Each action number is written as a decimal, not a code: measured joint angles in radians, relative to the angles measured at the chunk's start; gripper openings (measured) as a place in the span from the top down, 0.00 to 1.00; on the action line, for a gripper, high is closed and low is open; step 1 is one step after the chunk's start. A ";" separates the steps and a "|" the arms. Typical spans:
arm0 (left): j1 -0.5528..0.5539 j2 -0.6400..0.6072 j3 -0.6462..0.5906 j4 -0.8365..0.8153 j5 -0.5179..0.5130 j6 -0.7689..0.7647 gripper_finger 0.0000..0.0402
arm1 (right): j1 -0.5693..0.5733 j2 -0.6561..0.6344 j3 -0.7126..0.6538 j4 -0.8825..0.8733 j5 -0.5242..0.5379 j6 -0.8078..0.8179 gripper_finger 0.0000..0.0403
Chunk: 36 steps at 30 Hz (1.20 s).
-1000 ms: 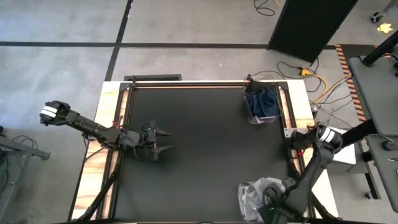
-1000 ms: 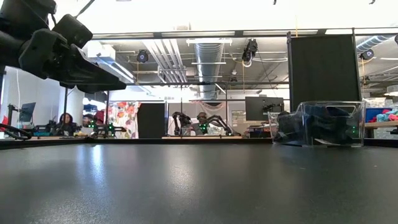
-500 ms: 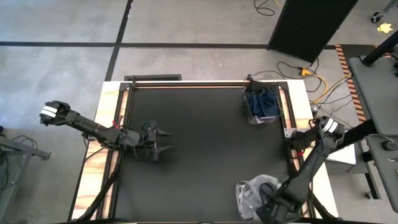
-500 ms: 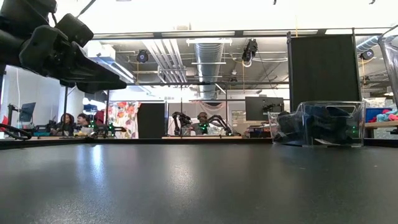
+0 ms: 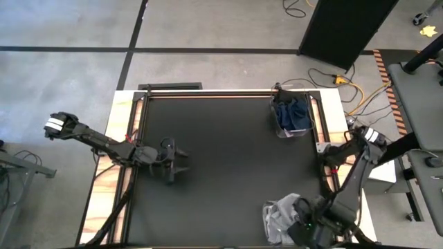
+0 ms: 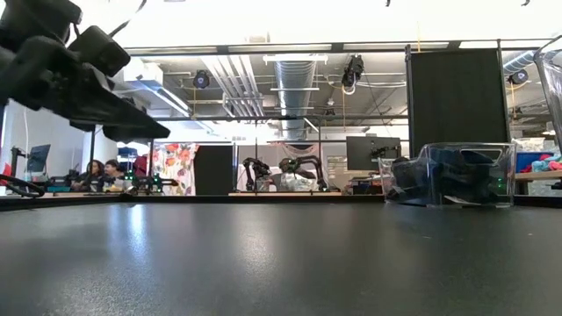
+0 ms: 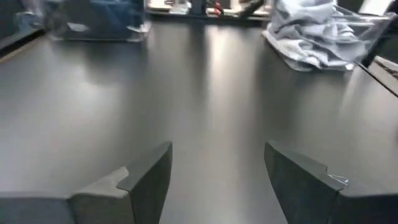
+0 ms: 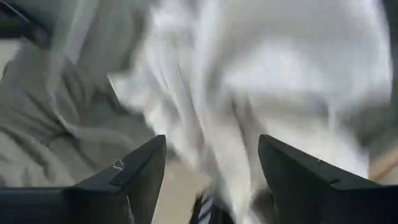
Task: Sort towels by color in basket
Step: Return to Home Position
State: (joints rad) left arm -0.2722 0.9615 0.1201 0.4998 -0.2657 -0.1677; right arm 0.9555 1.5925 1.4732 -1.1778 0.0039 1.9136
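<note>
Light grey and white towels (image 5: 280, 216) are piled in a clear basket at the table's near right corner; in the left wrist view the pile (image 7: 317, 31) fills the basket. Dark navy towels (image 5: 291, 114) lie in a second clear basket (image 6: 450, 175) at the far right. My right gripper (image 5: 300, 223) is open and hangs close over the light pile (image 8: 249, 81). My left gripper (image 5: 180, 160) is open above bare table on the left (image 7: 217, 155) and holds nothing. My right gripper points down at the light towels with its fingers (image 8: 140, 168) spread. The blurred cloth fills the view beyond them, and I cannot tell whether the fingers touch it.
The black table top (image 5: 228, 159) lies between the two arms. A wooden border and metal frame (image 5: 128, 138) run along the table's left side, and cables lie on the floor past the far right corner. People sit at desks in the room behind (image 6: 101, 171).
My left gripper has drawn back a little toward the table's left edge, dipped lower and turned about its wrist. My right arm has shifted over the near right basket, its gripper staying above the light towels.
</note>
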 joint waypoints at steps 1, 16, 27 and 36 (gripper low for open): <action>0.000 0.000 -0.009 0.008 0.009 -0.005 0.41 | -0.025 0.000 -0.002 -0.002 0.026 -0.068 0.39; 0.228 0.001 -0.049 0.316 0.275 -0.008 0.70 | -0.683 0.000 -0.032 0.392 0.525 -1.619 0.50; 0.389 -0.140 -0.111 0.280 0.406 -0.060 0.96 | -0.956 -0.068 -0.379 1.151 -0.076 -2.142 0.65; 0.391 -0.408 -0.110 -0.021 0.317 -0.051 1.00 | -1.091 -0.391 -0.869 1.576 -0.143 -2.153 0.77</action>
State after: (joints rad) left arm 0.1188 0.5538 0.0105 0.4784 0.0509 -0.2184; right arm -0.1354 1.2016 0.6046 0.3981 -0.1387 -0.2396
